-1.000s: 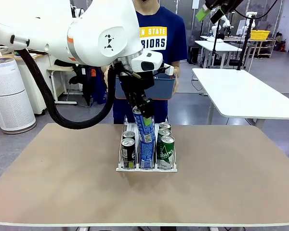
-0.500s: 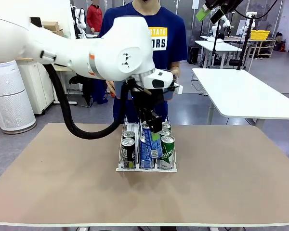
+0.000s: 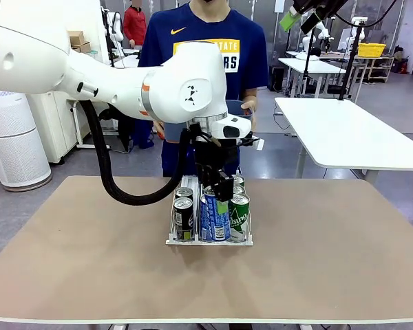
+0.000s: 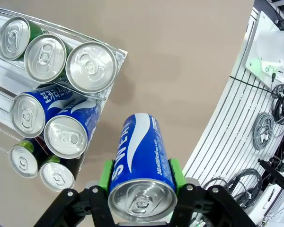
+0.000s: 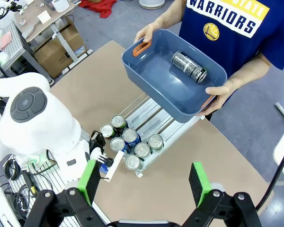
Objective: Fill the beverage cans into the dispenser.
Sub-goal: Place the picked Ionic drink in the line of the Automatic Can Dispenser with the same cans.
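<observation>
Front: my left gripper (image 3: pixel 217 198) is down over the near end of the dispenser (image 3: pixel 210 242), at its middle lane. Blue cans (image 3: pixel 212 218) sit right under it; I can't separate the held one from the standing ones here. Black cans (image 3: pixel 184 212) are in the left lane, green cans (image 3: pixel 238 212) in the right.

Left wrist: both green pads (image 4: pixel 105 174) are clamped on a blue can (image 4: pixel 141 158), tilted, its lower end over bare table (image 4: pixel 180 56) just off the dispenser's front edge. Seven cans stand in the lanes.

Right wrist: my right gripper (image 5: pixel 144 183) is high above the table, fingers spread wide, nothing between them. The person's hands (image 5: pixel 218 90) hold a tub (image 5: pixel 149 71) over the dispenser's far end, with one black can (image 5: pixel 189 66) lying inside.
</observation>
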`<state>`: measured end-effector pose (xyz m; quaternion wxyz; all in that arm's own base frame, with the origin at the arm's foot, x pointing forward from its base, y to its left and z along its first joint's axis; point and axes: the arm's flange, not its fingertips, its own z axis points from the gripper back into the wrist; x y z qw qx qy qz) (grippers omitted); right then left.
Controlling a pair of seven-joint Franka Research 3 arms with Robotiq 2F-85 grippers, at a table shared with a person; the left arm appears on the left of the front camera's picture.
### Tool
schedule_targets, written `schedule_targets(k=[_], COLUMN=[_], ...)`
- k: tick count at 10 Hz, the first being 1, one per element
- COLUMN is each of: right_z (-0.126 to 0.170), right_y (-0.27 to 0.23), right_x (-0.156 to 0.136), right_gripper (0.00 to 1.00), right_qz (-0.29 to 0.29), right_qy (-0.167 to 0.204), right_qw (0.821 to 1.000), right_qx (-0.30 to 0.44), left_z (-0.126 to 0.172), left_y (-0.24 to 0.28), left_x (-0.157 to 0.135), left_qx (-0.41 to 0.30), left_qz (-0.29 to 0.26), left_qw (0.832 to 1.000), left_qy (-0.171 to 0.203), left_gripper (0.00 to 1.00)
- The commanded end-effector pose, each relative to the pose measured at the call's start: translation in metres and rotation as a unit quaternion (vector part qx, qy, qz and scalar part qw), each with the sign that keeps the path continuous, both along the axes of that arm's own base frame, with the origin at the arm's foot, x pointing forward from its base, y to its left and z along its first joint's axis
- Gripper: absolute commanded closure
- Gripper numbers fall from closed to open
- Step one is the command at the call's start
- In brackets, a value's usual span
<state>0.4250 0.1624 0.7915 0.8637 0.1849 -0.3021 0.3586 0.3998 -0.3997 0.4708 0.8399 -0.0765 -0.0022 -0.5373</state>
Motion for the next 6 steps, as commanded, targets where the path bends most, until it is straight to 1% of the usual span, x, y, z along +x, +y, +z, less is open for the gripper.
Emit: schedule_targets(k=[1,2,4,6], right_z=[0.0,0.0,0.0,0.0], right_y=[0.0,0.0,0.0,0.0], right_x=[0.0,0.0,0.0,0.0], right_gripper=[0.0,0.0,0.0,0.0], right_qz=[-0.002,-0.002,-0.002,-0.002], right_qy=[0.002,0.002,0.002,0.002], right_qw=[1.0,1.0,1.0,1.0], right_qx=[0.0,0.0,0.0,0.0], left_z=[-0.001,-0.008,-0.015,-0.017], left_y=[0.001,0.003,0.008,0.01], left_x=[-0.001,0.003,0.016,0.024], left_qx=[0.003,0.005,0.036,0.039], left_qz=[-0.001,0.022,0.04,0.061], left_qw=[1.0,1.0,0.998,0.997], left_qy=[0.003,-0.004,-0.016,-0.024], left_gripper=[0.43,0.43,0.43,0.43])
